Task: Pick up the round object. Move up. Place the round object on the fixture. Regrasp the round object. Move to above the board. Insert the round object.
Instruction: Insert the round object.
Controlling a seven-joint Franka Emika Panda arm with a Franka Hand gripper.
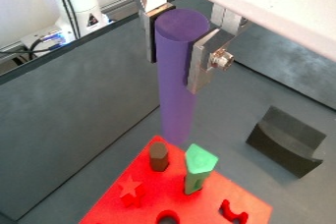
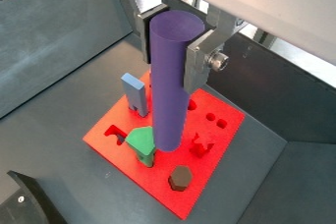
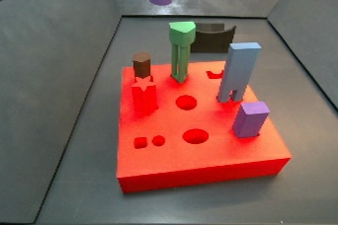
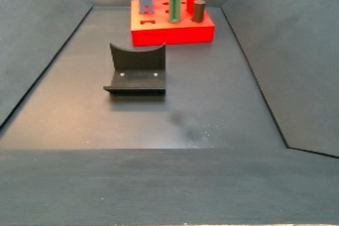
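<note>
No brand, label or writing can be read in any view. Left to right in a side view, the large thick red square board point(image 3: 199, 165) carries one short brown peg point(image 3: 141, 65), one red star piece point(image 3: 144, 97), one tall green peg point(image 3: 181, 49), one empty arch-shaped hole point(image 3: 214, 75), one tall pale-blue arch block point(image 3: 239, 71) and one short purple square block point(image 3: 251, 118), with open round holes between them. Behind the board stands the dark grey-black fixture point(image 3: 211, 37) with its U-shaped notch. The gripper point(image 1: 180, 39) hangs above the board, its silver fingers point(image 1: 203, 56) clamped on the top of the long purple cylindrical round object point(image 1: 175, 76), which hangs upright, its lower end clear of the board.
</note>
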